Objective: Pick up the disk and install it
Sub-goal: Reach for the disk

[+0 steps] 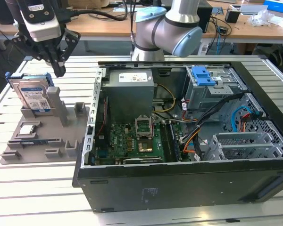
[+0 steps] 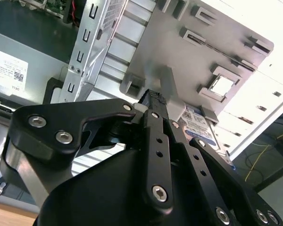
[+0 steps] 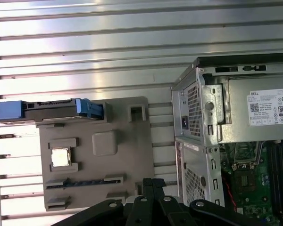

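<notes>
The disk (image 1: 35, 96) is a silver drive with a white-and-blue label and a blue frame. It stands on edge in a slot at the back of the grey holder tray (image 1: 56, 141), on the exterior view's left. My gripper (image 1: 59, 70) hangs just above and beside the disk's upper corner, apart from it, fingers together and holding nothing. In the first wrist view the disk (image 3: 52, 109) appears edge-on, with the gripper (image 3: 153, 182) across the tray from it. In the second wrist view the gripper (image 2: 153, 97) is in front of the disk's label (image 2: 198, 123).
An open computer case (image 1: 179, 179) lies on the slatted metal table (image 1: 33, 188), right of the tray. It has a blue latch piece (image 1: 203, 75) on its drive cage. A small square chip (image 1: 28, 129) sits on the tray. The arm's base (image 1: 165, 33) stands behind the case.
</notes>
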Available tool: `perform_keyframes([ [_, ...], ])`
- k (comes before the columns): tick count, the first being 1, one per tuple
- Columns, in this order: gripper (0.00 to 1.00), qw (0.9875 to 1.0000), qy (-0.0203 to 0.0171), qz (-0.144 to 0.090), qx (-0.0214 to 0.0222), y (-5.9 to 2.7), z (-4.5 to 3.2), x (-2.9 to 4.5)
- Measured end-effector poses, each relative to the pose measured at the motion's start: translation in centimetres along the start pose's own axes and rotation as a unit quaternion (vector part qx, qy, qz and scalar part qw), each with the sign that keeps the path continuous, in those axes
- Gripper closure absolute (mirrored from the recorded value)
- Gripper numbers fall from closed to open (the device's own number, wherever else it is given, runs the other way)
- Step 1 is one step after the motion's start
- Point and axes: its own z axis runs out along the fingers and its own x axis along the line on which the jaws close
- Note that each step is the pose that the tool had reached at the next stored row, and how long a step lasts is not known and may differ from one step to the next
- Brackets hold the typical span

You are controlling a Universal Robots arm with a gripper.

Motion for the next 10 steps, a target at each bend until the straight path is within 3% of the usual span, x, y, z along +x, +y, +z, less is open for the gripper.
perform_keyframes([
  [10, 0.89, 1.0000, 0.0000, 0.000, 0.0000, -0.15, -0.04, 2.19],
])
